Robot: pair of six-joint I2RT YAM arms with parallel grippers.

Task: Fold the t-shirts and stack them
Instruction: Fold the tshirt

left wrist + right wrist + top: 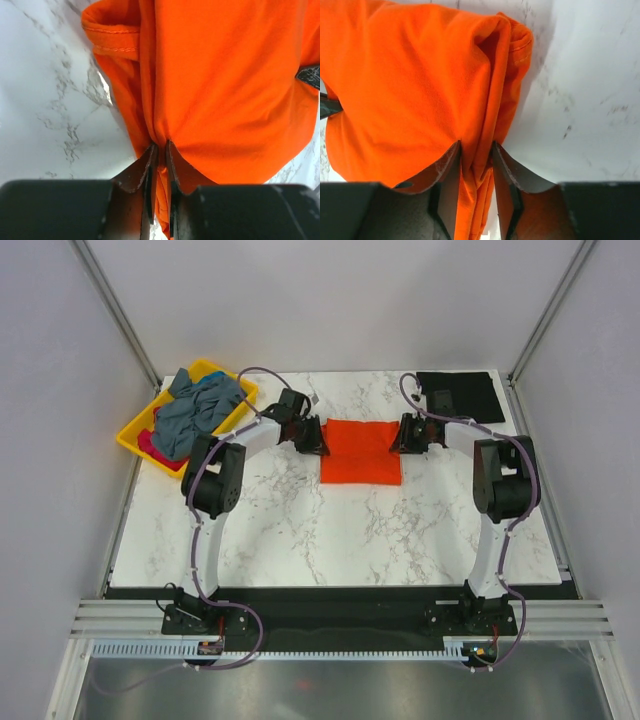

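The bright orange t-shirt (362, 451) lies folded into a rectangle at the middle back of the marble table. My left gripper (316, 436) is at its left edge, shut on a bunch of orange cloth (210, 75). My right gripper (402, 434) is at its right edge, part open around several layers of the orange shirt (415, 85). A black t-shirt (460, 395) lies folded flat at the back right corner. Grey-blue shirts (197, 410) and a bit of pink cloth (148, 443) are heaped in the tray.
A yellow plastic tray (226, 374) stands at the back left corner, tilted over the table's edge. Grey walls and metal posts close in the back and sides. A black strip (340, 593) runs along the near edge by the arm bases.
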